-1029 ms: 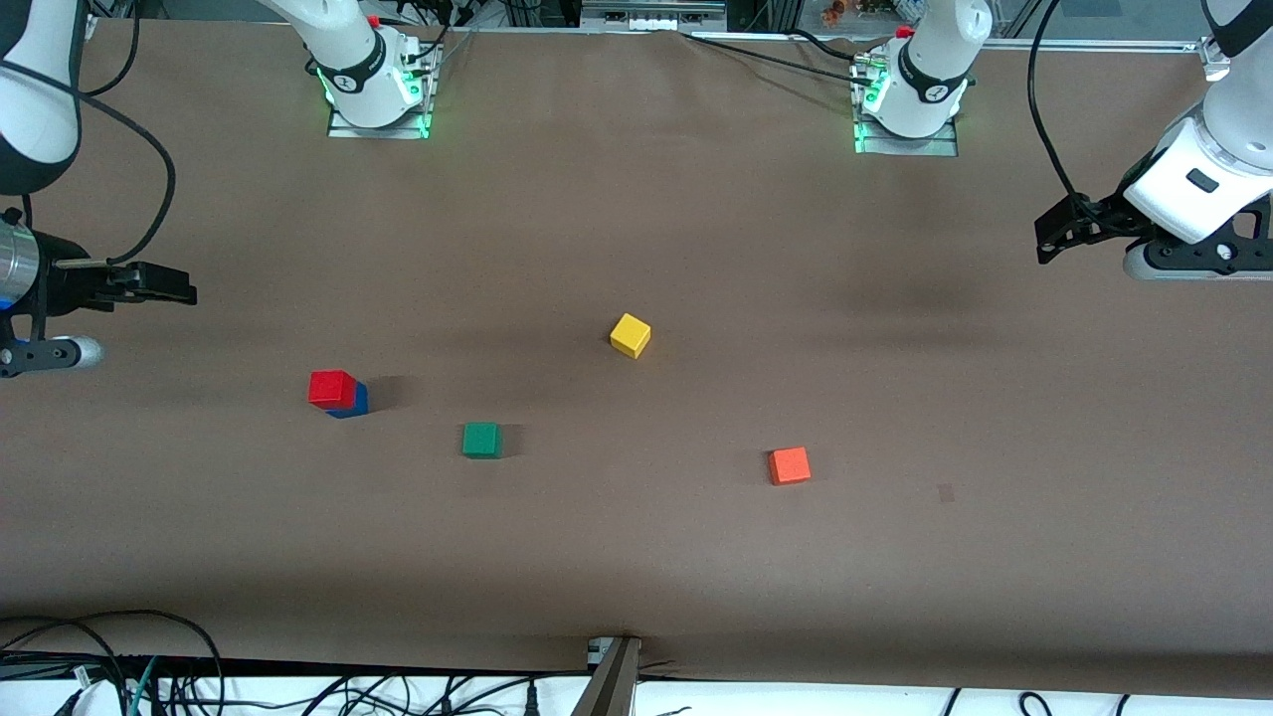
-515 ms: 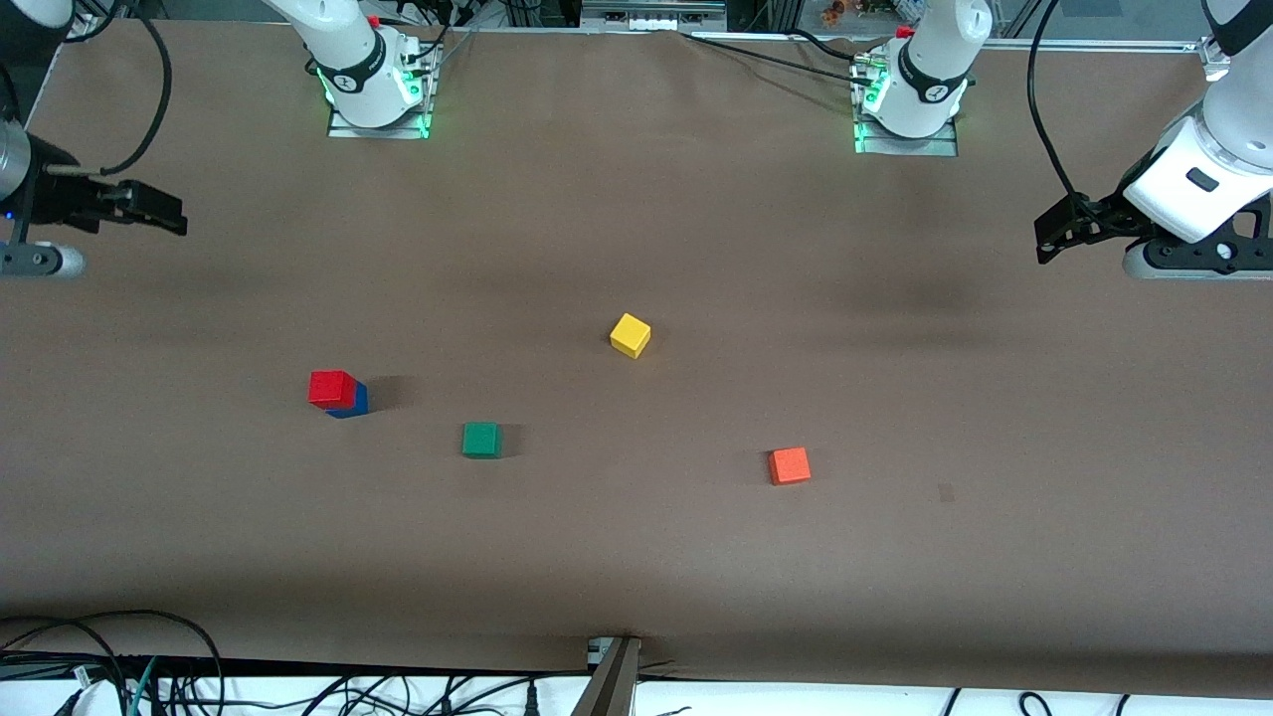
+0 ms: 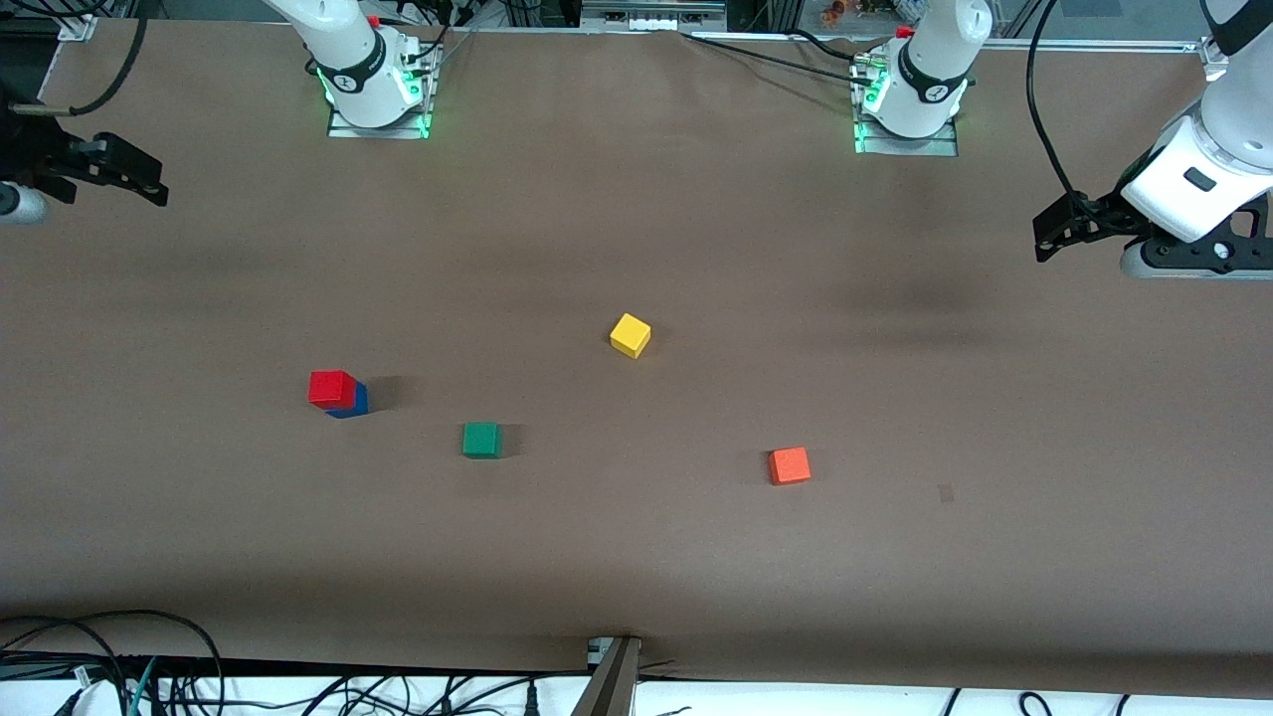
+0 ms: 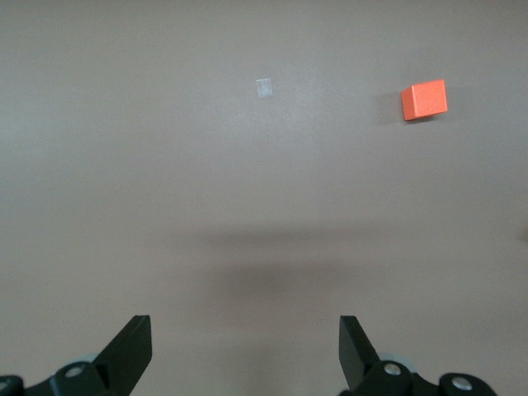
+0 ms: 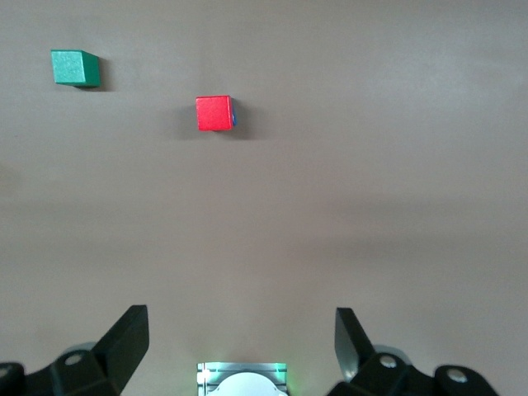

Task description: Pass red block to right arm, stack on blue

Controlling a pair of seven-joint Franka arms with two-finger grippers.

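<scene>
The red block sits on the blue block toward the right arm's end of the desk, its top face square to the camera and set slightly askew, so that a sliver of blue shows along one side and at the lower corner. By the look of it the stack is made and the task appears complete. The cube looks light, rigid and matte: it should not crush or slip in a firm pinch, but a sideways nudge would likely slide it off the blue. If it needed resettling, two parallel side faces, taken from straight above at mid-height and clear of the blue beneath, seem the safest hold.

The green block lies just beside the stack, slightly nearer the camera; the yellow block rests mid-desk, and the orange block sits toward the left arm's end.

The right pincer hangs over the desk's edge at the right arm's end, well apart from the stack, spread wide and holding nothing, as the right wrist view confirms. The left pincer waits over its own end of the desk, likewise spread wide and empty.
</scene>
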